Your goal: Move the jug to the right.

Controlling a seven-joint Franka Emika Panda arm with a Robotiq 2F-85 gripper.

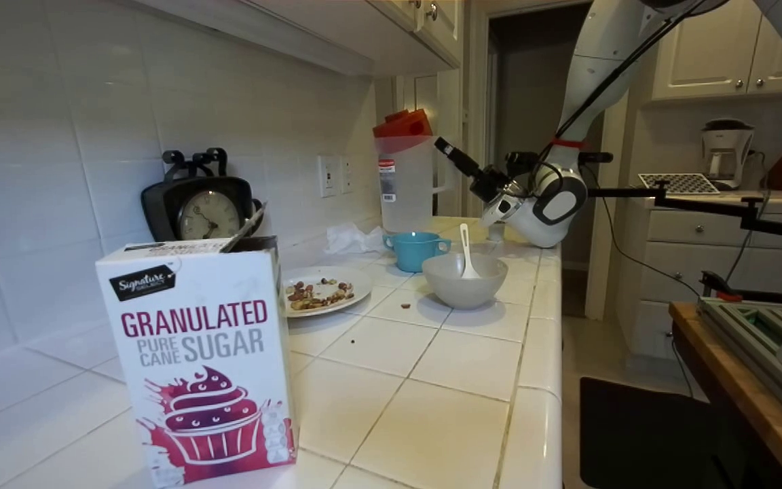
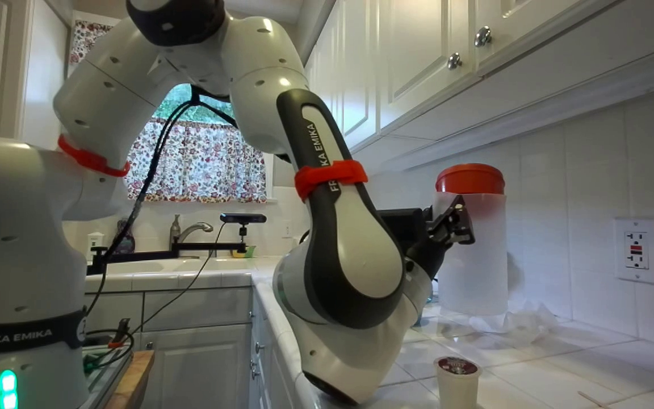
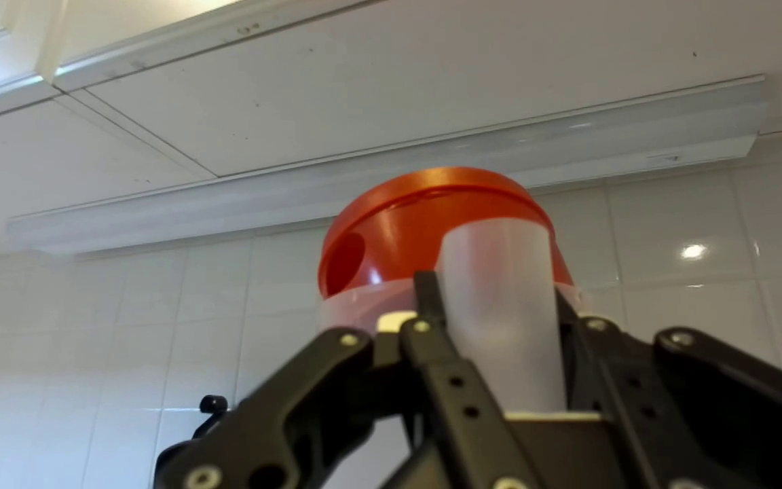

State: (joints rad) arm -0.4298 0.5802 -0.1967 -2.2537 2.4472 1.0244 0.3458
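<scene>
Since the wrist view looks right up at it, the grip's easy to read: the Robotiq gripper is clamped on the jug by its milky plastic handle, squeezing from both sides. The jug's upright in both exterior views, red-orange lid on, near the tiled backsplash and just beside some crumpled white paper. Honestly can't tell if its base touches the tiled counter. In an exterior view it's behind a turquoise two-handled cup; closer in you've got a gray bowl with a white spoon leaning in it, a plate of nuts, and a Signature Select granulated sugar box near a dark analog clock. Also spotted: a single-serve coffee pod.
</scene>
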